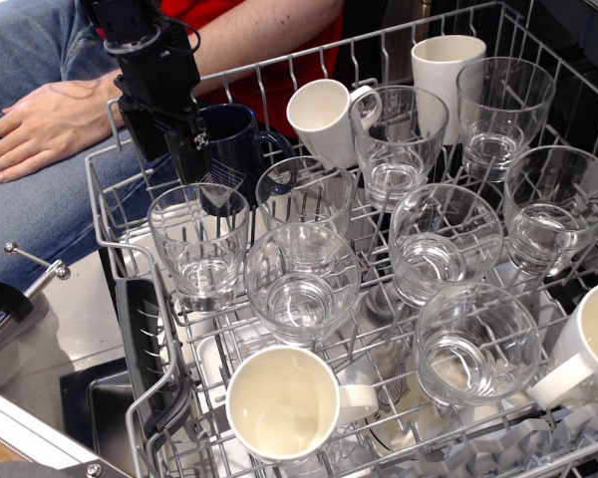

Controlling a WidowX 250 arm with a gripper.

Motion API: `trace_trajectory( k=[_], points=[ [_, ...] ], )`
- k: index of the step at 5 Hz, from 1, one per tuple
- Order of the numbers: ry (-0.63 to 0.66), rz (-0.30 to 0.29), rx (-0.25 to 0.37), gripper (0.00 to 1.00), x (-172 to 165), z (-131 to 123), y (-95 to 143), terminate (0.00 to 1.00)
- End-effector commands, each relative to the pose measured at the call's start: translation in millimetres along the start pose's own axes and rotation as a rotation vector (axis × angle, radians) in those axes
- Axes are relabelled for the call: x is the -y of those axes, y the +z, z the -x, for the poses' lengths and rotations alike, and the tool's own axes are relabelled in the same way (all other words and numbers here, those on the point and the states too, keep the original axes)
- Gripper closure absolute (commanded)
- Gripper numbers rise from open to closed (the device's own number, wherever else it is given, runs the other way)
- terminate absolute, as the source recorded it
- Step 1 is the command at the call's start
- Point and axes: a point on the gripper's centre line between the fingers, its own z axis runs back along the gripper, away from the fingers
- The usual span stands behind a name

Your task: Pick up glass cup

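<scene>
Observation.image: your gripper, finger spread indiscernible, hangs upper left over the glass cup; dark-blue mug crowds behind it.

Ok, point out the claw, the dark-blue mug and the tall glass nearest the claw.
claw (207, 164), only camera view, lower tip of the black fingers.
dark-blue mug (241, 127), same view, its side wall.
glass cup (199, 239), same view, its front wall.

Glass cup: clear tumbler; upright; rack's front-left.
</scene>
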Motion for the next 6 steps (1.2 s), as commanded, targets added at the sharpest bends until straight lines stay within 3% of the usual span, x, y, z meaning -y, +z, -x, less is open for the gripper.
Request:
trace_trajectory(
  k=[1,4,6],
  points=[
    [0.0,0.0,0.0,0.0,0.0,0.0,0.0,0.0],
    [-0.073,-0.121,0.109,0.0,5.4,-7.6,-46.0,0.0],
    [-0.103,-0.165,0.074,0.0,9.8,-3.2,-67.5,0.0]
  ],
)
